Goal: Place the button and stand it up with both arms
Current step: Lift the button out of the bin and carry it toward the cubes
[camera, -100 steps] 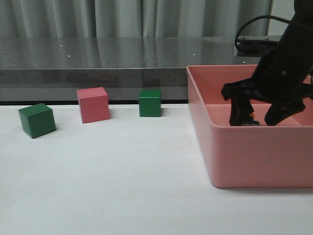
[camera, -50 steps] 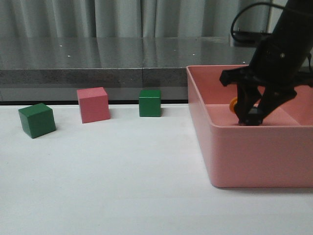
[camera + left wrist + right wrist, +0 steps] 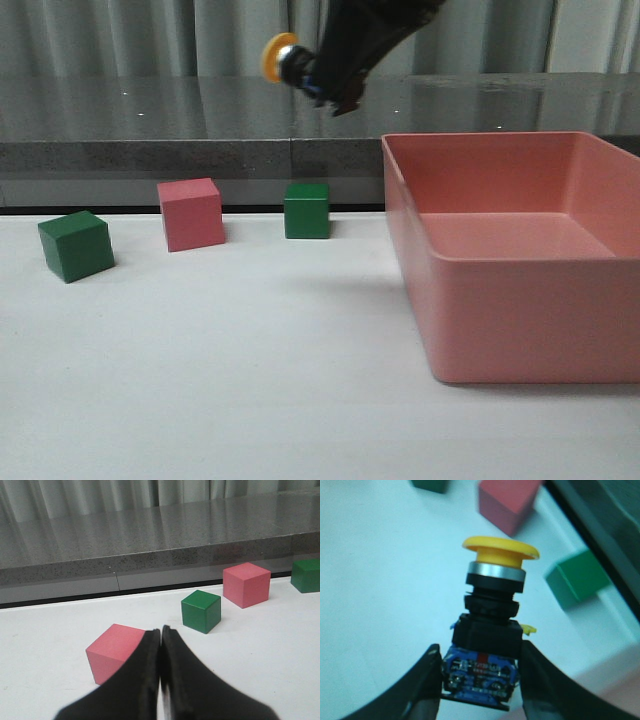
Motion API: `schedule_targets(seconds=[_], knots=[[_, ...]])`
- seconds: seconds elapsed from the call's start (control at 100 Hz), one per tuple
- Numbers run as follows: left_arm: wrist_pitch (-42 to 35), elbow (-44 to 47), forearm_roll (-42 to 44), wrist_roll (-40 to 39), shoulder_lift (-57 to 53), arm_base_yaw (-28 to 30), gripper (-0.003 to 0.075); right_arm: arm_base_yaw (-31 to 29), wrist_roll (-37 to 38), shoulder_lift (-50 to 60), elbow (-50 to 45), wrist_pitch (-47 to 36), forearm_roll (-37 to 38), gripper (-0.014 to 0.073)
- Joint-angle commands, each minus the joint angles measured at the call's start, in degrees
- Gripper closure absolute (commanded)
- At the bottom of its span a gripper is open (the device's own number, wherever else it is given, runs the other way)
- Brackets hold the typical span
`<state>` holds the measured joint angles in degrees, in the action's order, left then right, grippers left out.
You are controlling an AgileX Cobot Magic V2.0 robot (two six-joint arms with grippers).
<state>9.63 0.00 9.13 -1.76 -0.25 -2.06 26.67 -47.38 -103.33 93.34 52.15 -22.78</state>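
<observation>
Count, front view: two green cubes, far left (image 3: 76, 245) and mid-table (image 3: 306, 210); one pink cube (image 3: 191, 214) between them. One pink bin (image 3: 520, 310), right. One button (image 3: 282, 57). Left wrist view adds a second pink cube (image 3: 118, 652).

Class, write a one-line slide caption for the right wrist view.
Right gripper clamps the button by its blue base, yellow cap outward, above the white table.
</observation>
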Motion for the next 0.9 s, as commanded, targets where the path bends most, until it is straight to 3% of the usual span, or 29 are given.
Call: schedule_targets(seconds=[0.0,0.08,0.2,0.49,0.64,0.71,0.81,0.89], knots=[[-4.4,2.56,-0.45,-0.45,-1.66,-0.02,0.0739,1.92,-13.7,0.38,2.05,-0.32,-8.36,0.0517],[-4.4,2.56,-0.45,-0.45,-1.66,-0.02,0.074,4.13,-21.51,-2.32,2.05,-0.21,-11.1,0.0517],[-4.4,2.56,-0.45,-0.45,-1.66,-0.02,0.0739,7.11,-26.01,-6.94,2.66,-0.26,-11.14,0.0517],[-4.4,2.56,-0.45,-0.45,-1.66,-0.02,0.0739,10.61,-26.48,-16.82,6.59,-0.55,-3.78,0.0517],[-4.4,2.56,-0.45,-0.45,-1.66,-0.02,0.074,10.63,-26.44,-17.53,6.66,-0.68,-3.43,0.0504],[-4.4,2.56,-0.45,-0.45,-1.66,-0.02,0.074,10.63,-26.29,-17.53,6.88,-0.61,-3.48,0.0433],[-4.4,2.56,-0.45,-0.45,-1.66,-0.02,0.074,10.63,-25.32,-17.53,7.11,-0.98,-3.48,0.0218],[-4.4,2.56,-0.45,-0.45,-1.66,-0.02,0.0739,10.63,-24.17,-17.53,7.11,-1.46,-3.48,0.0095]])
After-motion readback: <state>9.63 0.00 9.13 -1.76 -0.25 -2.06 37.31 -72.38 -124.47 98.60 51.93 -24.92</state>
